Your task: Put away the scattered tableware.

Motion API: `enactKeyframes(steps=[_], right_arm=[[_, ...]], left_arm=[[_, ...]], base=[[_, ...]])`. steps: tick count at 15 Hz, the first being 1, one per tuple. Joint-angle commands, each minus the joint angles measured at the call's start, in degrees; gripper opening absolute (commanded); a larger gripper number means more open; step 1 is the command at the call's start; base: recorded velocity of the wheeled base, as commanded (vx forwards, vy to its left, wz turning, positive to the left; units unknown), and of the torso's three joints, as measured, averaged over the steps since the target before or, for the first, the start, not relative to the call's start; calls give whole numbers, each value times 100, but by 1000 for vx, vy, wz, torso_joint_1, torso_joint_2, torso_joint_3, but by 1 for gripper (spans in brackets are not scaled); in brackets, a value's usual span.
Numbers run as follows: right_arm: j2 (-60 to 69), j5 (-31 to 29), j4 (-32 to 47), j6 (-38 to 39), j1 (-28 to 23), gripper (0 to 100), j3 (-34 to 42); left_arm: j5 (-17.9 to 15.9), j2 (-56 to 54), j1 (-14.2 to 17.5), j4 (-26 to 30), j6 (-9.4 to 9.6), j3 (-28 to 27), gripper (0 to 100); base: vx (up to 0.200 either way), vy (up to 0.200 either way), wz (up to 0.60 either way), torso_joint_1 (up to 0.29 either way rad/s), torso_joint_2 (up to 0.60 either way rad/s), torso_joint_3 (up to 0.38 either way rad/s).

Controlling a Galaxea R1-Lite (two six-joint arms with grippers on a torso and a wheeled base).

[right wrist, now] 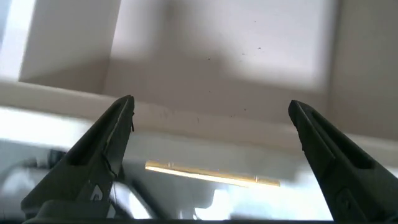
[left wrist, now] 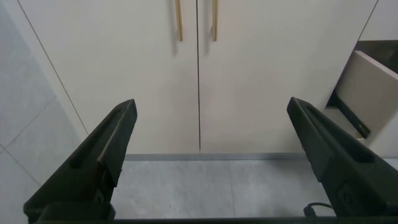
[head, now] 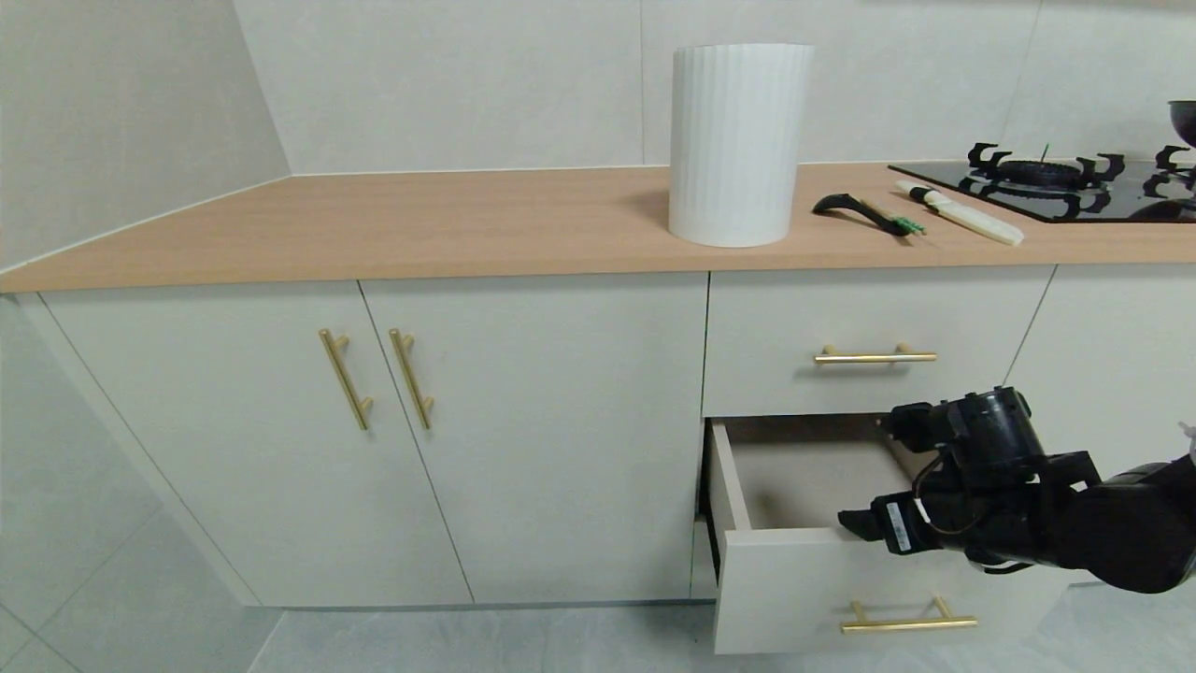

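On the wooden counter, a black spoon lies beside a small green-tipped piece and a long cream utensil, right of a tall white ribbed holder. Below them the lower drawer stands pulled out and its inside looks bare. My right gripper hangs open over the drawer's front part with nothing in it. In the right wrist view the right gripper points into the drawer. My left gripper is open and empty, low down, facing the cabinet doors.
A black hob with pan supports sits at the counter's right end. Above the open drawer is a closed drawer with a gold handle. Two cabinet doors with gold handles are to the left. Grey floor tiles lie below.
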State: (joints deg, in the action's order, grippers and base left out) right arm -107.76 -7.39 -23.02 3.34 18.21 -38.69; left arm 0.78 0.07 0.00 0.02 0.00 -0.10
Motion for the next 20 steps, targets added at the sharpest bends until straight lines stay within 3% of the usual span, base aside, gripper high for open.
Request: enactKeyframes(steps=[1,4,8,20], right_arm=[[107,0,113,-18,104,100,2],[177,0,403,-70,165,100,-7],[432,0,1449,-686,200,100,2],[818,-61,3295,-1081,719,100,-7]], left_arm=[[1,1,0,6,0,1,100],[1,1,0,-2,0,1,100],[1,1,0,-2,0,1,100],[1,1,0,-2,0,1,100]], base=[[0,0,0,0,0,0],[0,0,0,0,0,0],[0,0,0,0,0,0],[0,0,0,0,0,0]])
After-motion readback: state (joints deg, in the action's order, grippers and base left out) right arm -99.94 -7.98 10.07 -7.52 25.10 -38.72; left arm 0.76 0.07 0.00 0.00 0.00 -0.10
